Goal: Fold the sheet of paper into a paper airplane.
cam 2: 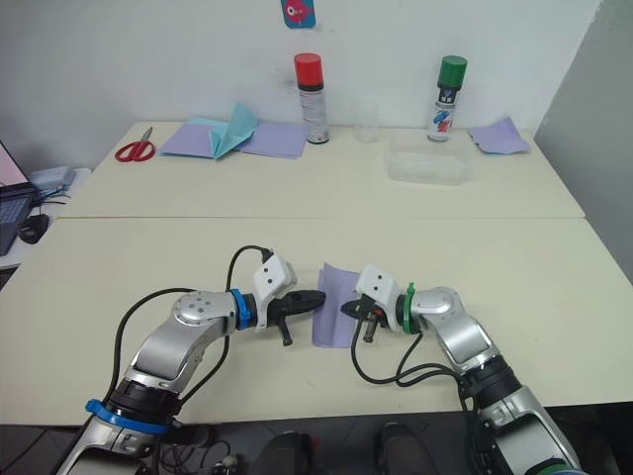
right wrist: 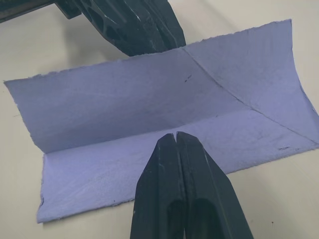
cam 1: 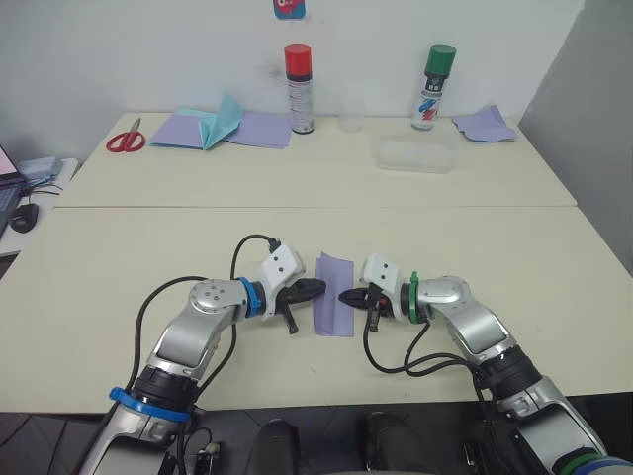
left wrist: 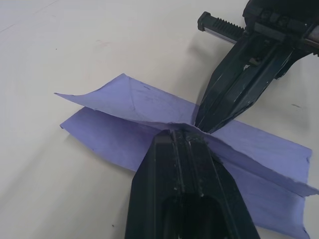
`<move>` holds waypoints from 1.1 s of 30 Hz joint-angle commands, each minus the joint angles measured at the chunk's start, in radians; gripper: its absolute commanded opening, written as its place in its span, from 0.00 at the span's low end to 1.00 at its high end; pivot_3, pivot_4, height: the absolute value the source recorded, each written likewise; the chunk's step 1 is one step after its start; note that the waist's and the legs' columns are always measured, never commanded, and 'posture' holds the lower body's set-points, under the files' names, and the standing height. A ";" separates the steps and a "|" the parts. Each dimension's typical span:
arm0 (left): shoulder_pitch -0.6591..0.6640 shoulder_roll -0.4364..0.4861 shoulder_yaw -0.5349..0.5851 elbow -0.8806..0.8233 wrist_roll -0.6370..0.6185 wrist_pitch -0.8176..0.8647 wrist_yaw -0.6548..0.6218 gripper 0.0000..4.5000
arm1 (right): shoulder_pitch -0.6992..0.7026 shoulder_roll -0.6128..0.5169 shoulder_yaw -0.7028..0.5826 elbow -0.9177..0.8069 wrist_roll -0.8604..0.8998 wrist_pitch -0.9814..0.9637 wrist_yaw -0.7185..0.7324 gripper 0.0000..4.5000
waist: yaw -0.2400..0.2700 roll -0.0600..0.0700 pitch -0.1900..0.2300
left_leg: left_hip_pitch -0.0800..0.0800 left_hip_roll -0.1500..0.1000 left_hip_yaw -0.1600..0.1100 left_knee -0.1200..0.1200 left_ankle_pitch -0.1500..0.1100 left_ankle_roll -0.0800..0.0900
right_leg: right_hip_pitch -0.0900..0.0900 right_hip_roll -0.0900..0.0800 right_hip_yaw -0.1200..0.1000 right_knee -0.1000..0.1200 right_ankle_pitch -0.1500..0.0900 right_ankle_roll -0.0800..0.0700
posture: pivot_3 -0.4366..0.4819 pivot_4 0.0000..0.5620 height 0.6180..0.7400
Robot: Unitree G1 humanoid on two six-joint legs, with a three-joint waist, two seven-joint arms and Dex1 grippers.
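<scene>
We saw the sheet of paper lying low in the middle of the frame on the near table, folded lengthwise with one half lifted along the crease. Our left gripper reached in from the left with its fingers clenched together, tips touching the sheet's left edge. Our right gripper came from the right, fingers likewise pressed shut, tips resting on the sheet near the crease; it gripped nothing between them. The two grippers met nearly tip to tip across the paper. In the upper left of the frame lay scissors beside wider lilac sheets and a teal paper; along the top stood a red-capped can and a green-capped can, with a clear tray nearby.
</scene>
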State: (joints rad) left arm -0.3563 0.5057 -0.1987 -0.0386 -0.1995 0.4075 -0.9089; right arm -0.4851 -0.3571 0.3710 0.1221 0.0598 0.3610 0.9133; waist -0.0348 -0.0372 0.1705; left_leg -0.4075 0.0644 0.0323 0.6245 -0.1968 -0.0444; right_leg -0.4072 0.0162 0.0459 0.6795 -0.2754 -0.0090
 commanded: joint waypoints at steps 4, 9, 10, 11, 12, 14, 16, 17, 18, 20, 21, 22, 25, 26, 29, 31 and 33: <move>-0.007 -0.005 -0.014 -0.018 -0.001 -0.018 -0.008 0.02 | 0.004 0.001 -0.006 0.008 -0.015 0.030 -0.024 0.00 | 0.000 0.000 0.000 | 0.000 0.000 0.000 0.000 0.000 0.000 | 0.000 0.000 0.000 0.000 0.000 0.000 | 0.48 0.27 1.00; -0.014 -0.002 -0.011 -0.009 0.009 -0.035 -0.005 0.02 | 0.001 0.004 -0.022 -0.011 -0.004 0.047 -0.028 0.00 | 0.000 0.000 0.001 | 0.000 0.000 0.000 0.000 0.000 0.000 | 0.000 0.000 0.000 0.000 0.000 0.000 | 0.48 0.27 1.00; -0.017 -0.003 -0.008 -0.008 0.008 -0.035 -0.002 0.02 | 0.001 0.004 -0.025 -0.020 -0.001 0.052 -0.028 0.00 | 0.000 0.000 0.001 | 0.000 0.000 0.000 0.000 0.000 0.000 | 0.000 0.000 0.000 0.000 0.000 0.000 | 0.48 0.27 1.00; -0.020 -0.004 -0.006 -0.007 0.007 -0.035 -0.001 0.02 | 0.002 0.004 -0.029 -0.028 0.002 0.059 -0.028 0.00 | 0.000 0.000 0.002 | 0.000 0.000 0.000 0.000 0.000 0.000 | 0.000 0.000 0.000 0.000 0.000 0.000 | 0.48 0.27 1.00; -0.021 -0.003 -0.005 -0.006 0.006 -0.035 -0.002 0.02 | 0.002 0.005 -0.034 -0.037 0.006 0.066 -0.028 0.00 | 0.000 0.000 0.002 | -0.001 0.000 0.000 0.000 0.000 0.000 | -0.001 0.000 0.000 0.000 0.000 0.000 | 0.48 0.27 1.00; -0.020 -0.002 -0.007 -0.007 0.006 -0.036 -0.003 0.02 | 0.004 0.005 -0.041 -0.050 0.012 0.079 -0.028 0.00 | 0.000 0.000 0.002 | -0.002 0.000 0.000 0.000 0.000 0.000 | -0.002 0.000 0.000 0.000 0.000 0.000 | 0.48 0.27 1.00; -0.015 0.002 -0.012 -0.006 0.012 -0.045 -0.003 0.02 | 0.007 0.000 -0.053 -0.077 0.023 0.097 -0.029 0.00 | 0.001 0.000 0.002 | -0.006 -0.001 0.000 0.000 0.000 0.000 | -0.005 0.000 -0.001 0.000 0.002 0.004 | 0.48 0.27 1.00; -0.013 0.001 -0.012 -0.008 0.012 -0.045 -0.002 0.02 | 0.007 -0.004 -0.070 -0.107 0.040 0.121 -0.030 0.00 | 0.002 0.000 0.002 | -0.008 -0.001 0.000 0.000 0.000 0.000 | -0.006 0.000 -0.001 0.000 0.003 0.005 | 0.48 0.27 1.00; -0.012 0.000 -0.013 -0.010 0.012 -0.045 -0.001 0.02 | 0.007 -0.008 -0.084 -0.132 0.054 0.142 -0.031 0.00 | 0.002 0.000 0.002 | -0.010 -0.001 0.000 0.000 0.000 0.000 | -0.008 0.000 -0.001 0.000 0.003 0.006 | 0.48 0.27 1.00; -0.009 -0.002 -0.014 -0.011 0.012 -0.043 0.000 0.02 | 0.008 -0.020 -0.105 -0.176 0.073 0.177 -0.035 0.00 | 0.003 0.000 0.002 | -0.013 -0.002 0.000 0.000 0.000 0.000 | -0.011 0.001 -0.001 0.000 0.003 0.006 | 0.48 0.27 1.00; -0.009 -0.002 -0.015 -0.011 0.013 -0.044 0.000 0.02 | 0.009 -0.023 -0.110 -0.190 0.080 0.189 -0.038 0.00 | 0.004 0.000 0.002 | -0.016 -0.002 0.000 0.000 0.000 0.000 | -0.013 0.001 -0.001 0.000 0.003 0.006 | 0.48 0.27 1.00; -0.009 -0.002 -0.016 -0.011 0.013 -0.044 0.000 0.02 | 0.010 -0.026 -0.116 -0.202 0.086 0.202 -0.041 0.00 | 0.004 0.000 0.002 | -0.018 -0.002 0.000 0.000 0.000 0.000 | -0.015 0.001 -0.002 0.000 0.003 0.006 | 0.48 0.27 1.00; -0.009 -0.004 -0.017 -0.008 0.015 -0.045 -0.001 0.02 | 0.011 -0.045 -0.132 -0.241 0.101 0.233 -0.043 0.00 | 0.004 0.000 0.002 | -0.019 -0.003 0.000 0.000 0.000 0.000 | -0.015 0.001 -0.002 -0.001 0.003 0.006 | 0.48 0.27 1.00; -0.011 -0.005 -0.019 -0.005 0.015 -0.046 -0.002 0.02 | 0.015 -0.059 -0.141 -0.259 0.106 0.244 -0.042 0.00 | 0.004 0.000 0.003 | -0.020 -0.003 0.000 0.000 0.000 0.000 | -0.015 0.001 -0.002 -0.002 0.003 0.006 | 0.48 0.27 1.00; -0.026 -0.017 -0.030 -0.003 0.013 -0.046 -0.007 0.02 | 0.034 -0.104 -0.171 -0.306 0.118 0.267 -0.042 0.00 | 0.004 0.000 0.003 | -0.020 -0.003 -0.001 0.000 0.000 0.000 | -0.015 0.001 -0.002 -0.002 0.003 0.006 | 0.48 0.27 1.00; -0.035 -0.022 -0.031 -0.012 0.004 -0.043 -0.011 0.02 | 0.042 -0.121 -0.182 -0.322 0.126 0.279 -0.046 0.00 | 0.005 -0.001 0.003 | -0.021 -0.003 -0.001 0.000 0.000 0.000 | -0.015 0.001 -0.003 -0.002 0.003 0.006 | 0.48 0.27 1.00; -0.046 -0.027 -0.028 -0.029 -0.011 -0.030 -0.017 0.02 | 0.052 -0.133 -0.201 -0.336 0.140 0.298 -0.054 0.00 | 0.004 -0.001 0.003 | -0.021 -0.003 -0.001 0.001 0.000 0.000 | -0.015 0.001 -0.003 -0.002 0.003 0.007 | 0.48 0.27 1.00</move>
State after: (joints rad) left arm -0.3802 0.4837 -0.2305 -0.0287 -0.1954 0.3833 -0.9164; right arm -0.4385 -0.4824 0.2033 -0.1675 0.1745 0.6506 0.8663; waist -0.0305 -0.0380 0.1739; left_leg -0.4281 0.0611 0.0310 0.6260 -0.1971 -0.0444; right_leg -0.4220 0.0173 0.0428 0.6777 -0.2718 -0.0021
